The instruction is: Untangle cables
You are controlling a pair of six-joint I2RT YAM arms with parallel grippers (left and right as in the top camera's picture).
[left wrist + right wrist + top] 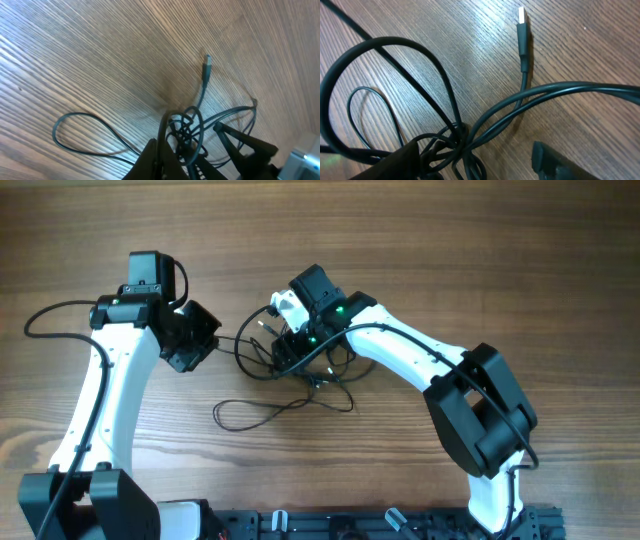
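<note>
The cables (pixel 300 370) are thin dark cords knotted together at the table's middle, with one loose loop (pixel 250 415) trailing toward the front. My left gripper (pixel 205 340) is left of the knot and shut on one cord that runs to the tangle. In the left wrist view that cord rises between the closed fingers (pixel 162 147), with the tangle (pixel 185 130) and a silvery plug (pixel 208 61) beyond. My right gripper (pixel 290 350) is over the tangle. Its fingers (pixel 475 160) are open, and the knot (pixel 460 135) lies between them against the left finger. A plug (pixel 521 15) lies farther off.
Wooden table (pixel 480 260) all around. The thicker black arm wire (pixel 45 320) curves at the far left. The right arm's dark fingers (pixel 250 145) show in the left wrist view beside the tangle.
</note>
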